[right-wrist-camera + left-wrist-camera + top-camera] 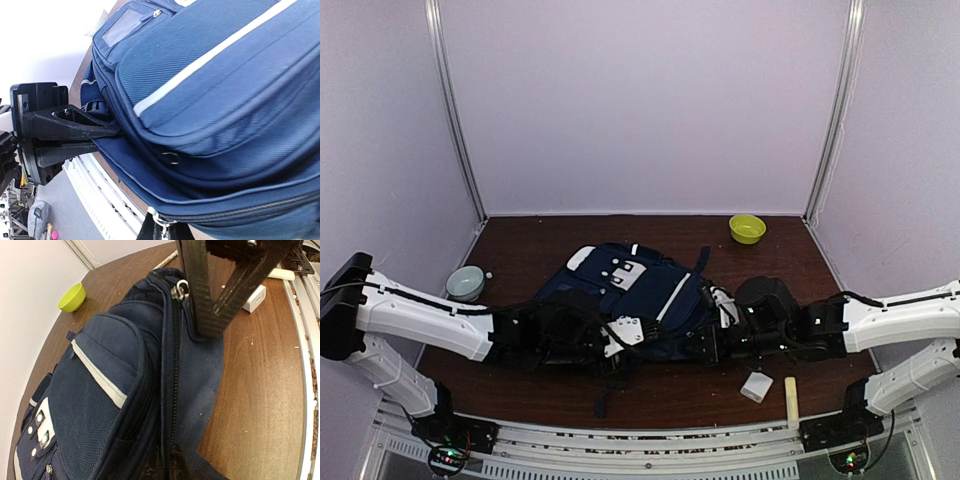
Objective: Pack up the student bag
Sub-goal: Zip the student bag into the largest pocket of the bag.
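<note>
Pale lilac walls [650, 100] close in a dark brown wooden tabletop [520, 250], where the large navy-blue fabric student bag [650, 285] lies flat at the middle, white stripe up. We see the left gripper [102, 139] clenched on the bag's near fabric edge, and the right gripper [207, 325] pinched onto that edge close to the metal zip pull [181, 290]. The main zip looks partly open to us. We judge the danger to be thin holds: if either arm tugs hard, the cloth could slip free, or the whole bag could drag toward the small white block [756, 386] and push it off the near side.
</note>
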Robot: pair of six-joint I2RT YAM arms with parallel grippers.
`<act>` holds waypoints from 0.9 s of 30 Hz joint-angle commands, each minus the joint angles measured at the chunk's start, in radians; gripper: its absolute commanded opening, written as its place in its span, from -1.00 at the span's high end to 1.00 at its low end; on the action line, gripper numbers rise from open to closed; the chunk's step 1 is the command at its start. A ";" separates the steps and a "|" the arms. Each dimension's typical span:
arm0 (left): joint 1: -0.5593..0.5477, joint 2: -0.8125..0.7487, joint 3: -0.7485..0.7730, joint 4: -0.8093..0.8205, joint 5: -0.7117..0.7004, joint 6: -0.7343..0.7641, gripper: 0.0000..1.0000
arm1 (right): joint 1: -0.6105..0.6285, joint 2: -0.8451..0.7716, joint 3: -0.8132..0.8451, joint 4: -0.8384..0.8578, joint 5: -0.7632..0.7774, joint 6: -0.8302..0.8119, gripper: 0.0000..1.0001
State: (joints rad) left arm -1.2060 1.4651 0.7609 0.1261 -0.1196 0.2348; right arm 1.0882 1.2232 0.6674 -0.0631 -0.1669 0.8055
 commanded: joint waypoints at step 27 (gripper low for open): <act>0.016 -0.105 0.034 -0.214 0.166 -0.032 0.37 | -0.046 -0.062 0.031 -0.047 -0.207 -0.133 1.00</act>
State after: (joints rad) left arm -1.1969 1.3811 0.7128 0.0246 -0.0532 0.2150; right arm 1.0309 1.1664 0.6479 -0.1246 -0.3157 0.7193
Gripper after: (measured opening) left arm 0.149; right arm 0.039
